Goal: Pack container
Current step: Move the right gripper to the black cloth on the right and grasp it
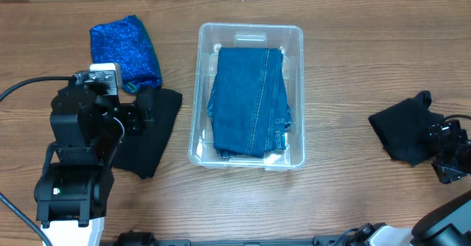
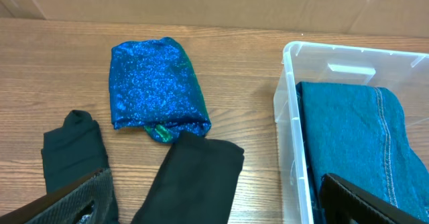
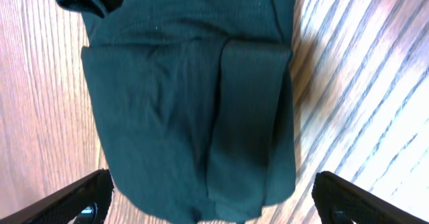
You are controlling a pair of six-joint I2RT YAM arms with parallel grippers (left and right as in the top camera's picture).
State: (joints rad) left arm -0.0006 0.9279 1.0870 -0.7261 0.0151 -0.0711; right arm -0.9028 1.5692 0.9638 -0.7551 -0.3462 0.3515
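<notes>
The clear container (image 1: 296, 32) stands mid-table and holds folded blue jeans (image 1: 250, 99); it also shows in the left wrist view (image 2: 288, 117) with the jeans (image 2: 355, 137). My left gripper (image 1: 143, 107) (image 2: 214, 207) is open and hangs over a black garment (image 1: 151, 139) (image 2: 194, 174) left of the container. A sparkly blue garment (image 1: 125, 48) (image 2: 157, 83) lies behind it. My right gripper (image 1: 440, 146) (image 3: 214, 207) is open, its fingers either side of a folded black garment (image 1: 401, 132) (image 3: 188, 96) at the right.
The wooden table (image 1: 346, 69) carries everything. A second dark fold (image 2: 72, 150) lies left of the black garment. A cardboard wall (image 2: 234, 3) runs along the table's far edge. A black cable (image 1: 22, 88) loops at the left.
</notes>
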